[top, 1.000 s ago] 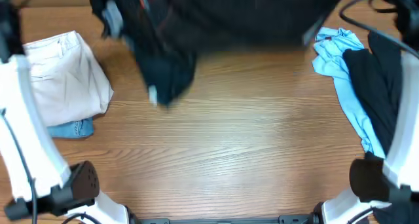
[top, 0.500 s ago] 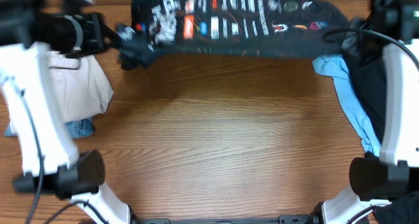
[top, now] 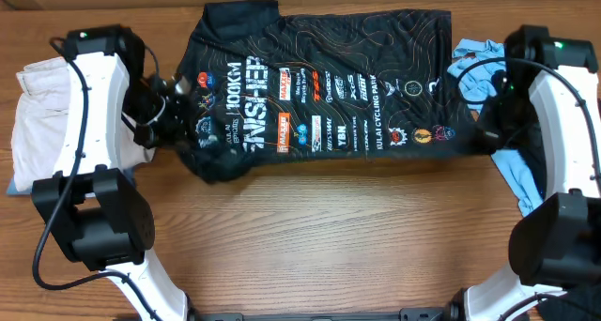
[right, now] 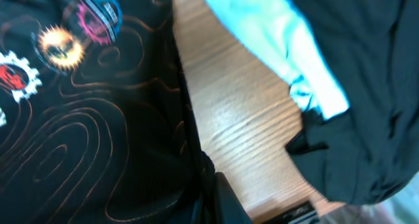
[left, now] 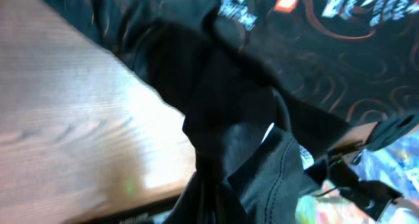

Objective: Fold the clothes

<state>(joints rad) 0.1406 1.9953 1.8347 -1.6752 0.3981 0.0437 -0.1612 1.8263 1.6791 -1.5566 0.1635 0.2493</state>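
Note:
The black jersey (top: 319,91) with orange contour lines and white and orange logos is spread out over the far half of the table, logos up. My left gripper (top: 180,122) is shut on its bunched left edge (left: 236,165). My right gripper (top: 481,133) is shut on its right lower corner (right: 131,152). In the left wrist view the fabric hides the fingers. In the right wrist view one dark finger shows beside the pinched hem (right: 204,185).
Beige trousers (top: 47,96) lie at the far left with a blue denim piece under them. A light blue shirt (top: 512,166) and a dark garment (right: 366,86) lie at the right edge. Bare wood table (top: 319,236) fills the front half.
The jersey, held up and blurred at the far edge before, has come down and now lies with its far part on the table, its near edge still held up. Both arms have swung in and down to its left and right ends.

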